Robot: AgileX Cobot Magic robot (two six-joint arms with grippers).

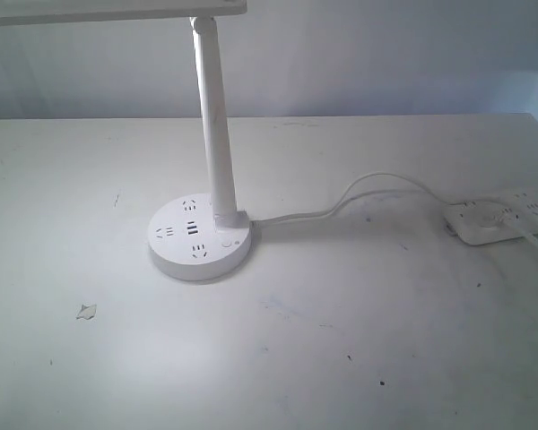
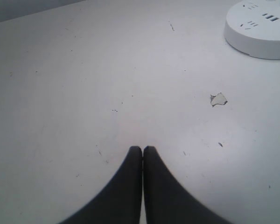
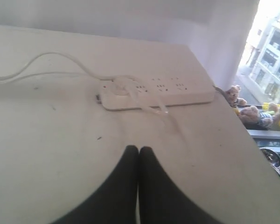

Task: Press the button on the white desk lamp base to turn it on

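Note:
The white desk lamp base [image 1: 200, 239] is a round flat disc near the table's middle, with socket holes, two dark USB slots and a tall slim stem [image 1: 213, 116]. The tiny round button [image 1: 226, 242] sits on the disc just in front of the stem foot. Part of the base [image 2: 259, 28] shows in the left wrist view, far from my left gripper [image 2: 143, 148], which is shut and holds nothing. My right gripper [image 3: 139, 149] is also shut on nothing, over bare table. Neither gripper appears in the exterior view.
A rectangular white power strip [image 1: 507, 219] [image 3: 158, 93] lies at the right, with a plug and the lamp's cord [image 1: 341, 202] running to the base. A small chipped spot [image 1: 86, 311] [image 2: 218, 99] marks the table. The table's right edge [image 3: 233, 121] drops off by a window.

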